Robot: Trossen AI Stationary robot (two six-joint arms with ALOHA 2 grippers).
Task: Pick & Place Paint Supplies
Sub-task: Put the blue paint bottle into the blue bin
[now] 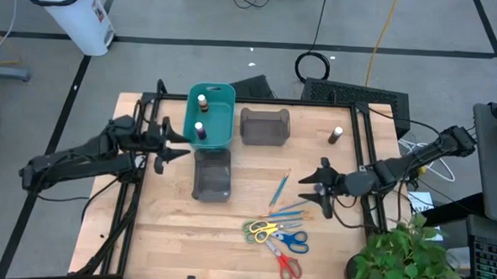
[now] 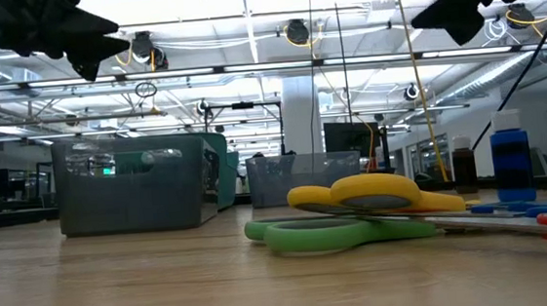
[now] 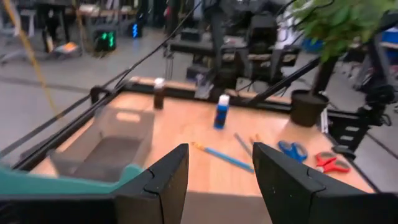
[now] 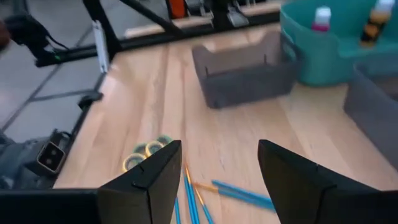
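I read no labels on the teal bin's (image 1: 219, 121) bottles (image 1: 200, 131); too blurred, probably. My left end effector (image 1: 174, 142) and right end effector (image 1: 315, 185) hover wide, empty.

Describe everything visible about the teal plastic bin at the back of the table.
The teal plastic bin is an open-topped rectangular tub with rounded corners and a thick rim, standing upright on the wooden table at its far edge, left of the middle. Inside stand two small white-capped paint bottles, a brownish one toward the back and a darker one nearer the front. One grey bin stands to its right, another just in front. No gripper touches it.
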